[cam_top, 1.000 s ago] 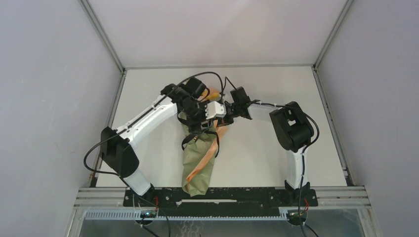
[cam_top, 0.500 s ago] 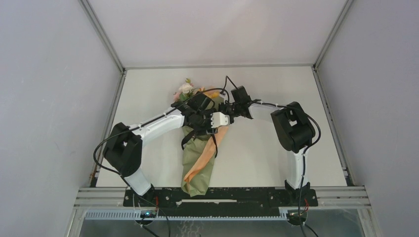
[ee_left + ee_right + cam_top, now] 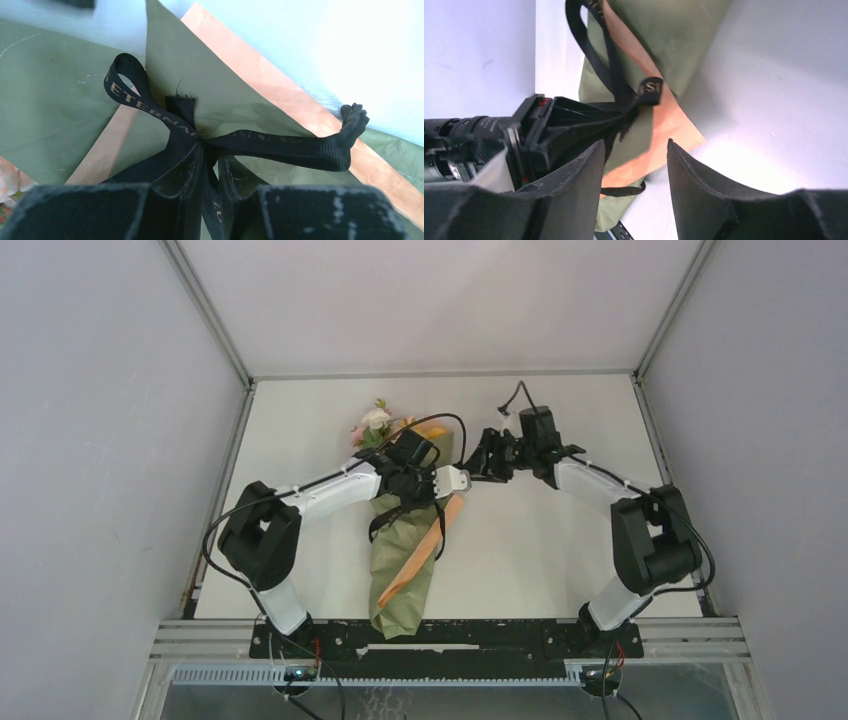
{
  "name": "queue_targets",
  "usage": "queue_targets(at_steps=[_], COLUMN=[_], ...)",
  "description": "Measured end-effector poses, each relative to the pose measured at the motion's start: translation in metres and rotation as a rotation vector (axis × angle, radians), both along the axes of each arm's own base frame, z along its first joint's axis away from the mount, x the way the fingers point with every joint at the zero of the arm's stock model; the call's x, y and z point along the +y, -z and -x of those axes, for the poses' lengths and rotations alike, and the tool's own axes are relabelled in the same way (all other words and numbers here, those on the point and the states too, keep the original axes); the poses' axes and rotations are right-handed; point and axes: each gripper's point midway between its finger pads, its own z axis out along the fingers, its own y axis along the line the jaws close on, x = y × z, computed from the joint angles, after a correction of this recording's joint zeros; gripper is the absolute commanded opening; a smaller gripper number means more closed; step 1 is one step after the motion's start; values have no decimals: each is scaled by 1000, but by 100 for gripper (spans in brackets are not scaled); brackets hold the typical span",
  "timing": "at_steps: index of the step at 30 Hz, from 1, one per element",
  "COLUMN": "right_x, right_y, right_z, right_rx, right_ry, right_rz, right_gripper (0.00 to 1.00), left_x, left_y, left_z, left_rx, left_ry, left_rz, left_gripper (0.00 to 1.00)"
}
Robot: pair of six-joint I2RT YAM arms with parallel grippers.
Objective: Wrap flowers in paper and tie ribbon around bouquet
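The bouquet [image 3: 405, 560] lies lengthwise on the table, a cone of olive and peach paper [image 3: 50, 110] with its narrow end towards the arms. Pink and white flowers [image 3: 374, 423] show at its far, wide end. A black ribbon [image 3: 280, 147] is knotted round the cone's middle, and its loops and tails lie loose on the paper. My left gripper [image 3: 211, 155] sits right at the knot, its jaws closed on one strand. In the top view my right gripper [image 3: 482, 456] hangs open just right of the bouquet, with nothing between its fingers [image 3: 589, 170].
White table [image 3: 560, 550] enclosed by grey walls left, right and behind. A black rail [image 3: 480, 635] runs along the near edge, just past the cone's tip. Black arm cables [image 3: 440, 420] arch above the bouquet's wide end.
The left gripper dropped onto the knot and its jaws closed on a ribbon strand, uncovering the flowers. The right gripper opened, let go and drew back to the right.
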Motion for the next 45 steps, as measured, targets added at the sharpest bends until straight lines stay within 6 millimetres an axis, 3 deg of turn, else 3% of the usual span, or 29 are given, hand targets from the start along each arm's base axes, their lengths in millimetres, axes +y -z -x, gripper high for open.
queue_targets(at_steps=[4,7,10,12,15,17,22,25,27,33,36,42,45], right_x=[-16,-7,4,12,24,28,27,20,14,2,1,-1,-2], right_y=[9,21,20,18,23,32,49,56,65,96,100,105,106], right_z=[13,28,29,27,26,27,30,25,21,22,22,18,19], right_rx=[67,146,174,180,212,243,290,285,290,320,312,294,289], right_ry=[90,98,96,92,81,76,80,90,102,103,96,83,79], right_rz=[-42,-74,-111,-141,-179,-183,-161,-150,-139,-78,-63,-44,-36], right_gripper=[72,72,69,55,20,1,0,0,0,0,0,0,0], left_x=[-2,-3,-3,-3,-3,-1,10,21,28,28,29,34,32], left_y=[1,2,3,3,4,4,6,-4,-21,-97,-122,-133,-129], left_z=[4,5,6,6,7,9,20,32,39,42,47,60,65], left_rx=[28,41,48,50,55,63,100,127,138,96,89,117,132], left_ry=[-14,-22,-25,-26,-30,-34,-38,-41,-42,-36,-31,-21,-17], left_rz=[15,18,20,20,18,13,-29,-61,-76,-39,-32,-75,-95], left_gripper=[20,20,19,16,1,0,0,0,0,0,0,5,19])
